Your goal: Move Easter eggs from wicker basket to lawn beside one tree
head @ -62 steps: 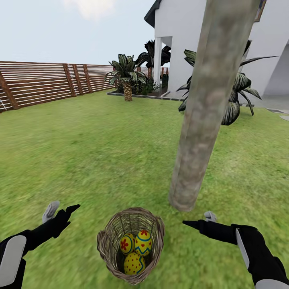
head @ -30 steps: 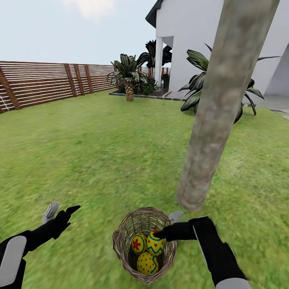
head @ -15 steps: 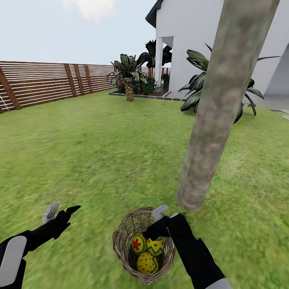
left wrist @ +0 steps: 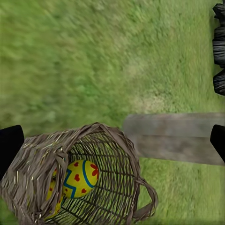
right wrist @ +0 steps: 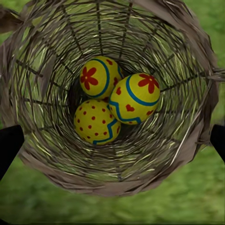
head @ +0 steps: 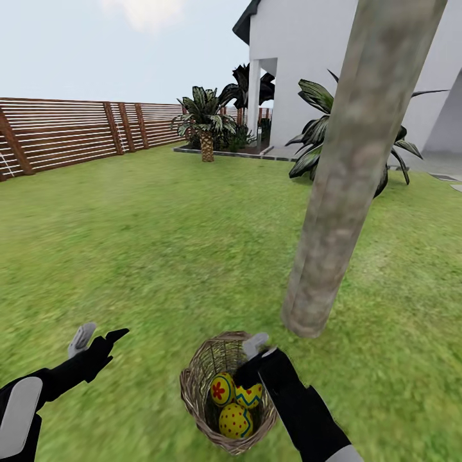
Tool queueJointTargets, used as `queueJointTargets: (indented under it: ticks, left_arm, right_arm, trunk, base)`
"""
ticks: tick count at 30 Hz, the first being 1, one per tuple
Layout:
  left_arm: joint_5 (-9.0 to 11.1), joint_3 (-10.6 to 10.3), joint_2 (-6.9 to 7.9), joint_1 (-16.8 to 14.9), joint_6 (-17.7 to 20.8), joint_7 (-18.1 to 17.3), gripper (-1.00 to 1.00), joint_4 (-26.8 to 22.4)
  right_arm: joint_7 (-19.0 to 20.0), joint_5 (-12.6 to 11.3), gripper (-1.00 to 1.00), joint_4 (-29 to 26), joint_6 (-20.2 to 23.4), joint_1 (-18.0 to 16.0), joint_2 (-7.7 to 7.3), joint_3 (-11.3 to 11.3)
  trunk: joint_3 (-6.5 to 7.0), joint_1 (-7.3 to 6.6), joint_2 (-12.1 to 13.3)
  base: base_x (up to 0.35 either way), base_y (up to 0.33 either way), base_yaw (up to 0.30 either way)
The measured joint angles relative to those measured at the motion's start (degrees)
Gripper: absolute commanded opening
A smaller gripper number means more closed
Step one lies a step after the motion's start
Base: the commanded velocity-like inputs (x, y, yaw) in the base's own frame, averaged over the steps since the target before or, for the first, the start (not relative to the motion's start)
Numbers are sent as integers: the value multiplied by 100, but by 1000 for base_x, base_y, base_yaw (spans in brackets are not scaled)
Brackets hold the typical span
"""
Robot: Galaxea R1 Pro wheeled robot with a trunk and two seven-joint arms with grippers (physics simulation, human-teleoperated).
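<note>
From my head, my right pincer hangs over the wicker basket at lower centre, hiding part of an egg. My right wrist view looks past spread fingers at three Easter eggs touching mid-frame. My left pincer sits spread, lower left; its wrist view catches the tree beside the basket.

I see the wicker basket sitting upright on the lawn, close beside the foot of the tree, its thick grey-beige trunk rising out of view. All three eggs lie bunched together in the basket's bottom, touching: yellow, with red flowers or dots and blue zigzag bands.
</note>
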Motion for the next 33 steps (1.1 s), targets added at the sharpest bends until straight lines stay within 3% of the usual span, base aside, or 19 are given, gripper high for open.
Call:
queueJointTargets:
  ticks: [8,27,33]
  left_arm:
    - [8,-1,8,0,2,-19,100,-7]
    - [-1,-2,7,0,-7,-71,100,7]
    - [-3,-2,0,0,-7,-72,100,9]
  right_arm:
    - [-21,-82,100,189,-199,-1,-22,27]
    - [-43,-60,100,122,-427,-5,-24,7]
    - [-613,-75,100,126,-636,-9,-17,-14]
  trunk:
    - [0,0,0]
    - [-341,417,-761]
    - [-448,549,-1001]
  base:
    - [0,0,0]
    - [0,0,0]
    - [0,0,0]
